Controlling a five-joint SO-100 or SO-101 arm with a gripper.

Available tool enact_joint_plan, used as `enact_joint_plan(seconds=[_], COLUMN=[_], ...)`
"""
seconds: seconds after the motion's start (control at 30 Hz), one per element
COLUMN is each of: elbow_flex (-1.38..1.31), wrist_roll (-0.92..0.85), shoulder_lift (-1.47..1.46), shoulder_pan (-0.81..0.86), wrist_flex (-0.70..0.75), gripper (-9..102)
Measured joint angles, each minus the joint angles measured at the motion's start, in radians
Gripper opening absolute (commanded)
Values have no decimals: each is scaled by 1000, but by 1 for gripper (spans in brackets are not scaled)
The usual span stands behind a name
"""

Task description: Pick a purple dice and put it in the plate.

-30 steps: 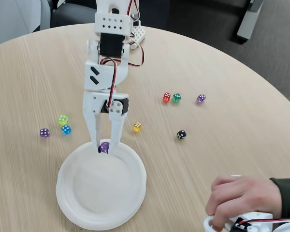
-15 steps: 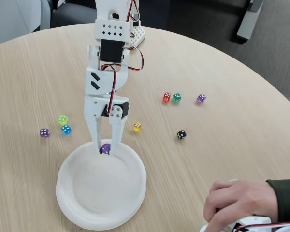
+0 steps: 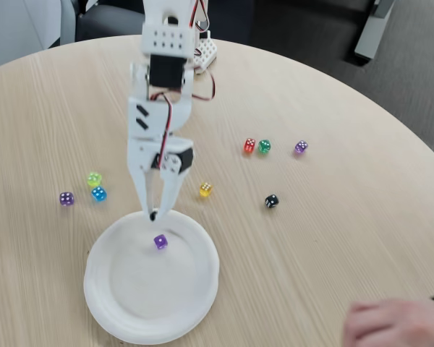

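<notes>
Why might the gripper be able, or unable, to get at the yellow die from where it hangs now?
Probably able: the gripper hangs empty over the plate's far rim, and the yellow die sits alone on bare table just right of it, with nothing between them.

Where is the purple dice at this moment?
In the fixed view the purple dice lies inside the plate, near its far rim, just below the gripper, which no longer holds it.

Deep-violet purple dice (image 3: 160, 242) with white pips, plain white plate (image 3: 195, 303), white gripper (image 3: 153, 214).
</notes>
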Motion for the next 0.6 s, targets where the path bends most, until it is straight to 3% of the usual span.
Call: enact_joint_plan(seconds=[0.33, 0.6], elbow_flex=[129, 393], wrist_roll=[110, 38], shoulder_lift=[462, 684], shoulder_pan=[-207, -262], wrist_flex=[433, 586], gripper=[0, 0])
